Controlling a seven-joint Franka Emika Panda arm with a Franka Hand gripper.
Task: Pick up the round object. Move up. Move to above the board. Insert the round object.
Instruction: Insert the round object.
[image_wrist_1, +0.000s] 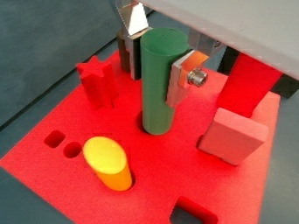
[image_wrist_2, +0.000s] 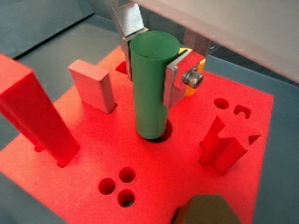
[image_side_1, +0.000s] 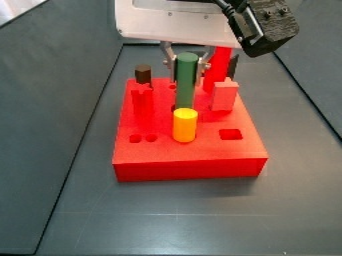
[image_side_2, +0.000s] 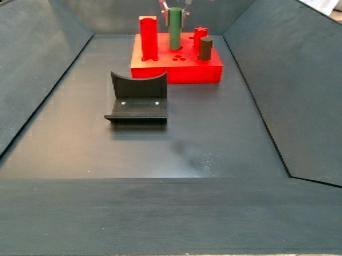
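The green round peg (image_wrist_1: 159, 83) stands upright between the silver fingers of my gripper (image_wrist_1: 155, 74), which is shut on its upper part. It shows the same way in the other wrist view, peg (image_wrist_2: 152, 83) and gripper (image_wrist_2: 152, 77). The peg's lower end is just over a round hole (image_wrist_2: 163, 136), a little to one side, near the middle of the red board (image_wrist_1: 152, 179). In both side views the peg (image_side_1: 185, 75) (image_side_2: 171, 28) stands over the board (image_side_1: 187, 160) (image_side_2: 174, 68) under the gripper (image_side_1: 187, 62).
On the board stand a yellow cylinder (image_wrist_1: 107, 163) (image_side_1: 185, 124), a red star peg (image_wrist_1: 98, 80), a pale red block (image_wrist_1: 233, 136), a tall red block (image_wrist_1: 247, 83) and a dark brown peg (image_side_1: 143, 73). The fixture (image_side_2: 138, 98) stands on the floor before the board.
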